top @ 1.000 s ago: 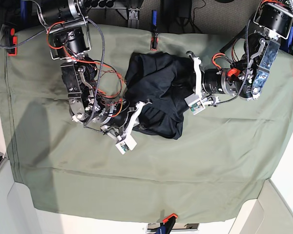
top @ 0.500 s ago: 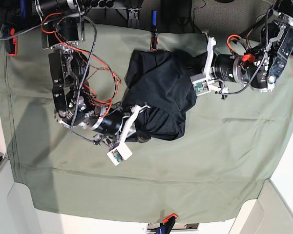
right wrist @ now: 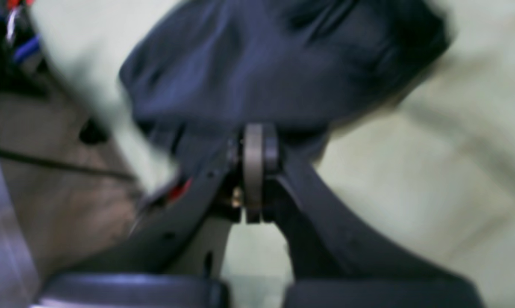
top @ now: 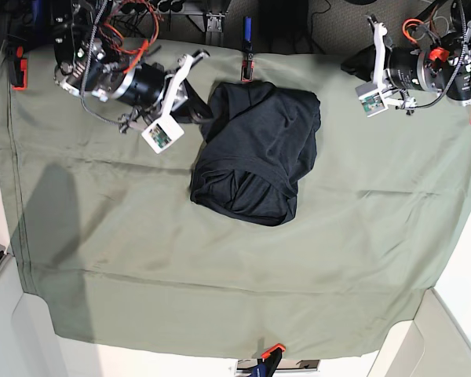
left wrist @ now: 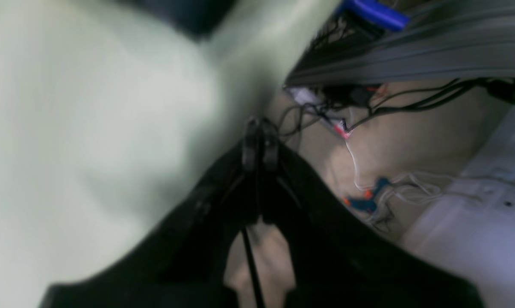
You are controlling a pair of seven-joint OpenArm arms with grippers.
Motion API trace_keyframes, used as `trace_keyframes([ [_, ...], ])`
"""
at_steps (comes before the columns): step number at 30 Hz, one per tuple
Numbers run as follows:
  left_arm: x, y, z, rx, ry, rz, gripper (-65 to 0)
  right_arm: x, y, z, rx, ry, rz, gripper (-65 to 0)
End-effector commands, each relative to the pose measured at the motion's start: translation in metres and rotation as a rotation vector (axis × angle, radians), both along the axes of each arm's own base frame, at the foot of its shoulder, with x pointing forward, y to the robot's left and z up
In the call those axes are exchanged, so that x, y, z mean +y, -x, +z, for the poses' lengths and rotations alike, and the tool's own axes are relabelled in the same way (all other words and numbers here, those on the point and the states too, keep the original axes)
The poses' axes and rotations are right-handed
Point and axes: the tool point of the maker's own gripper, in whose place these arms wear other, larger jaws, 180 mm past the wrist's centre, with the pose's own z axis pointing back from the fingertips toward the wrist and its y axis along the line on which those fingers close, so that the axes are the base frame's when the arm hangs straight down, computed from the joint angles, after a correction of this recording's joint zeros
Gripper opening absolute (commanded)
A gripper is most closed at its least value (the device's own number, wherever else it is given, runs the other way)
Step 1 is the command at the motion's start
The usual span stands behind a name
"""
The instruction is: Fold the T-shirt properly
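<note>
The T-shirt [top: 255, 153] is seen lying as a compact dark bundle on the olive-green cloth [top: 361, 236] that covers the bench, just below the blue-handled clamp [top: 248, 49] fixed at the cloth's far edge. No arm is in contact with it. The right claw [right wrist: 254, 147] is shown pressed together with nothing between its tips, poised just beside the bundle's upper left edge in the base view; the left claw [left wrist: 259, 143] is likewise closed and empty, held well apart from the shirt, out over the cloth's far edge to the right. Both wrist views are blurred, so finer detail of the fabric cannot be made out. The bundle is judged to be folded but uneven: rounded edges and overlapping layers are visible at its lower end, and no sleeves are seen, presumably tucked inside. From here, the fold could be undone if the near claw were swept across the shirt, since thin knit is easily dragged and the layers are held only by their own weight. The loose cloth beneath could also be bunched by a low pass, and the bundle shifted with it.
</note>
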Motion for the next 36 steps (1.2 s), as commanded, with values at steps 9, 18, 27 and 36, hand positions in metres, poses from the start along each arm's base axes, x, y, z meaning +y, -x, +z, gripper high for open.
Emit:
trace_keyframes([
  [9,0.047,0.054,-0.009,0.119,-0.118,0.080,-65.0,-0.078,0.076,-0.007,0.096,0.166,-0.061,-65.0],
  [18,0.096,0.150,-0.065,0.424,-0.221,0.271,-65.0,-0.137,0.196,-0.068,0.528,0.345,-0.078,-65.0],
  [27,0.123,0.229,-0.097,0.663,-0.307,0.349,-65.0,-0.176,0.294,-0.123,0.914,0.418,-0.158,-65.0],
  [36,0.107,0.284,-0.152,0.790,-0.457,0.099,-65.0,-0.210,0.330,-0.167,1.178,0.482,-0.256,-65.0],
])
